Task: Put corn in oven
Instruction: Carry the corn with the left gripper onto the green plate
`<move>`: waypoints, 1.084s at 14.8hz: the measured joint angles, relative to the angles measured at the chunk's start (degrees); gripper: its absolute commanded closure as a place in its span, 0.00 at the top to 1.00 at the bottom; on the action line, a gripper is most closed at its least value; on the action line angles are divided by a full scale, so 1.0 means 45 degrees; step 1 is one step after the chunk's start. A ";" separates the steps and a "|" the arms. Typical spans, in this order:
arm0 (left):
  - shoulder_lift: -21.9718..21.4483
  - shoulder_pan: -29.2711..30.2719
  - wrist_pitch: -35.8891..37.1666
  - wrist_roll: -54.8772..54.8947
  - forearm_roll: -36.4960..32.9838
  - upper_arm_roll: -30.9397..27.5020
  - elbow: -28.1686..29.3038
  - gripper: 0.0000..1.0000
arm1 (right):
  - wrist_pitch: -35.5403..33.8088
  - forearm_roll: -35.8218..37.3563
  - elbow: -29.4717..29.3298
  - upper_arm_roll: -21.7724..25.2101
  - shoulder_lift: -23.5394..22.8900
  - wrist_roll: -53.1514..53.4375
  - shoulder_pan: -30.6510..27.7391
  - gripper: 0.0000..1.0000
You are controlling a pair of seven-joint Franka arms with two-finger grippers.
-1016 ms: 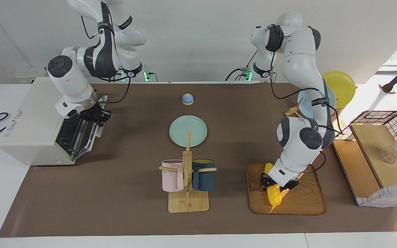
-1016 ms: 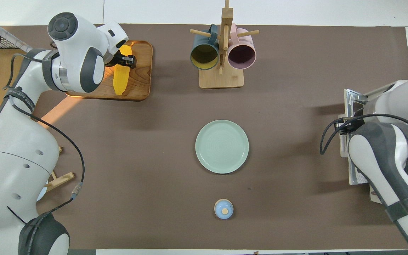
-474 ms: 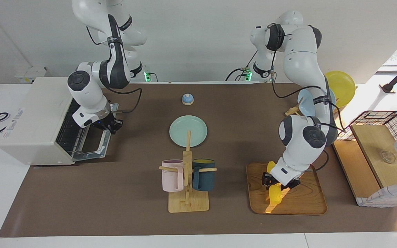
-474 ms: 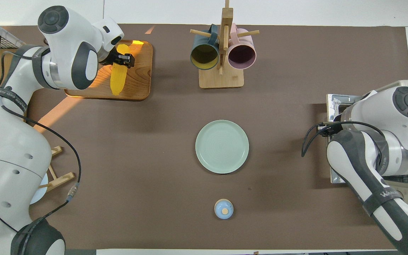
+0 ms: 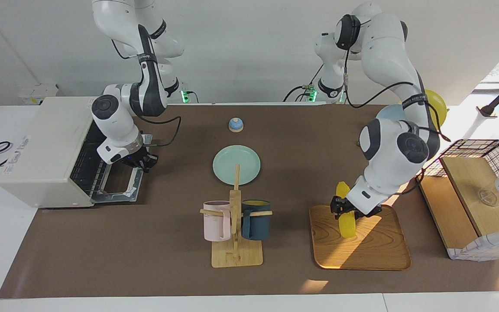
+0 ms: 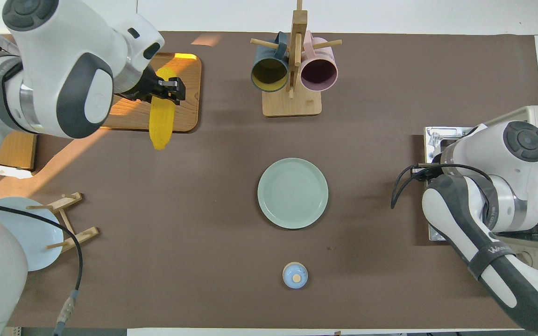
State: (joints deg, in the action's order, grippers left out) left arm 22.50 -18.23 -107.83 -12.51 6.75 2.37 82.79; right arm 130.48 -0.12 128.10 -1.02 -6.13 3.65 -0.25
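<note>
We note the table's brown mat carrying a cream toaster oven beside the right fingers, a pale green round plate, a wooden mug rack, and a wooden tray under the left fingers.

Two glossy white robot arms with dark grey joints

Rounded white shells on left arm and right arm, broken by dark grey bands and round dark caps with a ring pattern at the joints. Black cables looped along the outside of each, strapped down by black bands bearing small white lettering. Small dimples dotted on the white casing. A silvery metal ring at each wrist, then a compact black hand: left hand, right hand. Green lights glowing at both bases.
</note>
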 measured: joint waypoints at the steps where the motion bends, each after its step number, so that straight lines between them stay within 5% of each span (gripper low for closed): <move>1: -0.0427 -0.0488 -0.0015 -0.0613 0.0008 0.0016 0.0671 0.00 | -0.0044 -0.0003 -0.0005 -0.0001 0.0000 0.0000 0.0007 0.52; 4: -0.1237 -0.2166 -0.0702 -0.2435 0.0031 0.0051 0.2326 0.00 | -0.0509 -0.0014 -0.0291 -0.0045 0.0011 0.0002 0.0227 0.63; 8: -0.1679 -0.4627 -0.4402 -0.5201 0.0044 0.0075 0.4782 0.00 | -0.2448 -0.0106 -0.1442 -0.0120 0.0178 0.0021 0.0308 0.64; 12: -0.0681 -0.6360 -0.6729 -0.6777 0.0044 0.0023 0.5549 0.00 | -0.3276 -0.0087 -0.2134 -0.0094 0.0296 0.0019 0.0085 0.64; 16: 0.0288 -0.6483 -0.7959 -0.6818 0.0044 -0.0147 0.5531 0.00 | -0.3286 -0.0089 -0.2135 -0.0096 0.0280 0.0018 0.0087 0.63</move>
State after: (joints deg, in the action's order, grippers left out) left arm 23.79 -47.41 -143.64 -43.19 6.95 1.70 107.68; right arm 115.70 -0.52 118.50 -1.46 -4.87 3.73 0.14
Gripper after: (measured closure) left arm 0.463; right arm 0.361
